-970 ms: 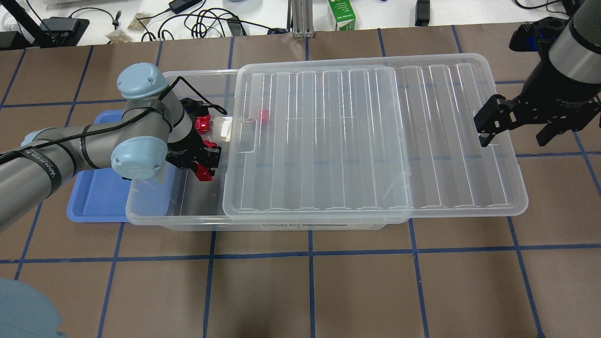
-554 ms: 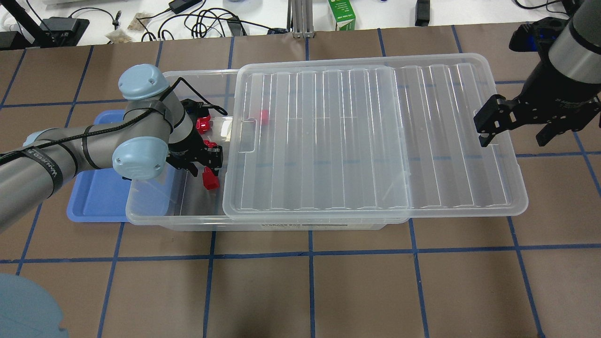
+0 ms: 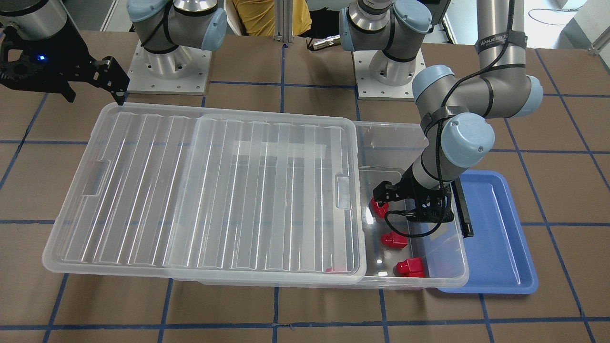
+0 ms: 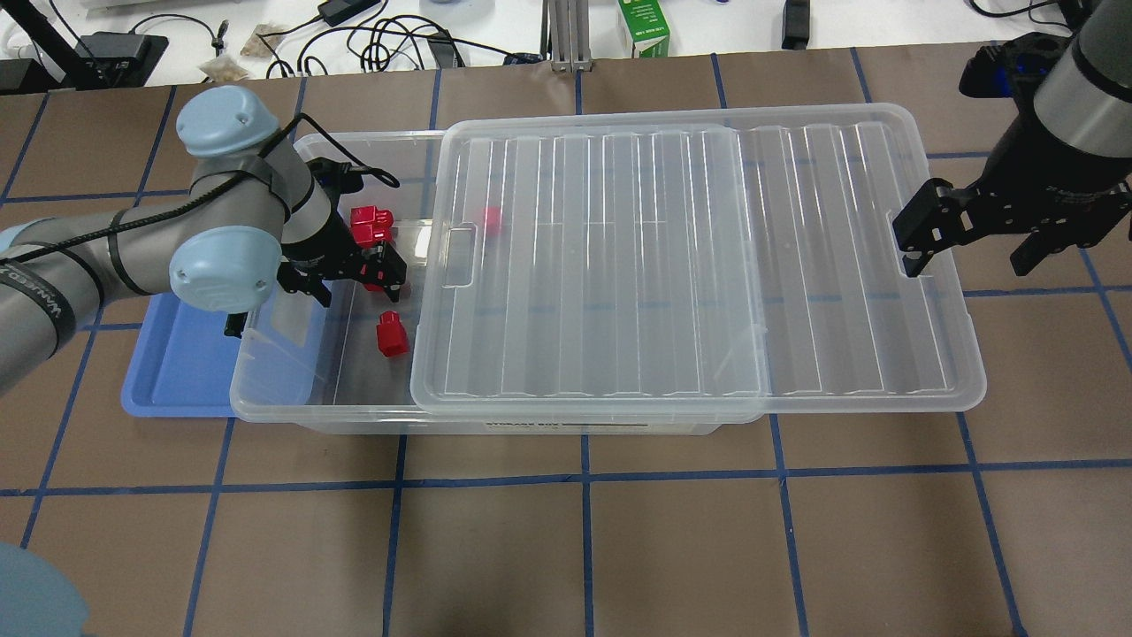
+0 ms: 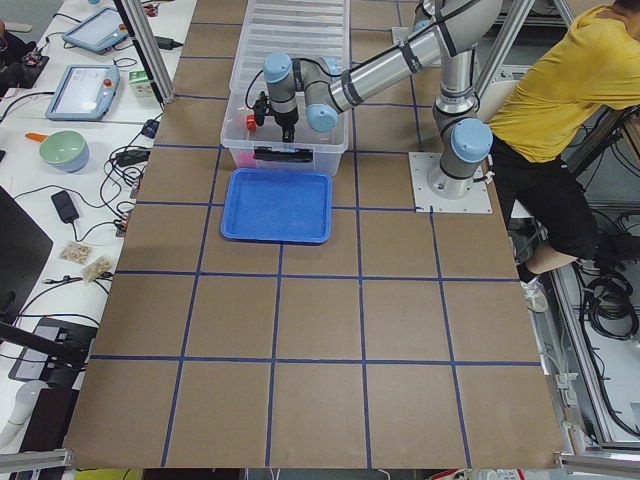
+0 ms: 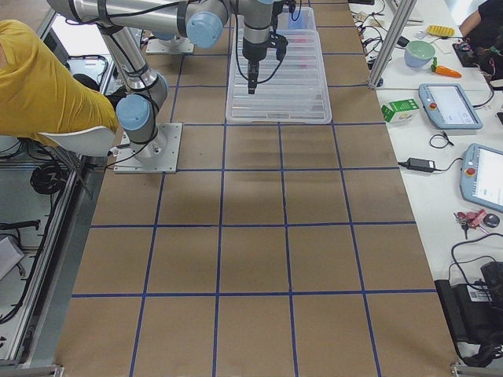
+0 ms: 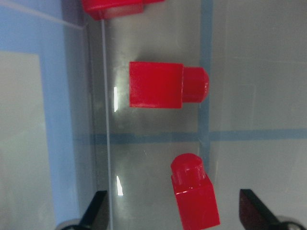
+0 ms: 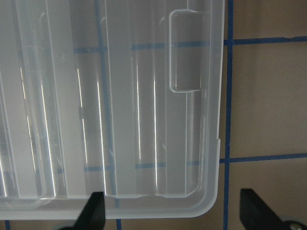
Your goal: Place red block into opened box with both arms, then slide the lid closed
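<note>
Overhead exterior view: the red block [image 4: 389, 333] that hung in the left gripper [image 4: 354, 281] a second ago now lies loose on the floor of the box [image 4: 292, 410], left of centre in the frame, in the uncovered end. The gripper has let go, its jaws are spread, and it has drawn back toward the upper left. Box and lid [image 4: 672, 257] together sit slightly further left than before. Judgement: placement of this block is complete, and the lid, which overhangs the box's right end, remains to be slid leftward. The block's long axis runs top to bottom in the frame, across the box's short dimension, with the stub toward the top. The right gripper [image 4: 973, 243] hovers unchanged at the lid's right short end, spread and empty. Front-facing view: the same block is right of centre, uppermost in a row with two other red blocks [image 3: 394, 239], and its heading cannot be read. Side views: too small to judge. Left wrist view: the block lies at bottom centre between the parted fingertips [image 7: 98, 213], untouched, stub toward the top edge, axis near vertical and tilted slightly left. Right wrist view: the fingertips stand wide apart over the lid's corner and recess [image 8: 186, 50].
</note>
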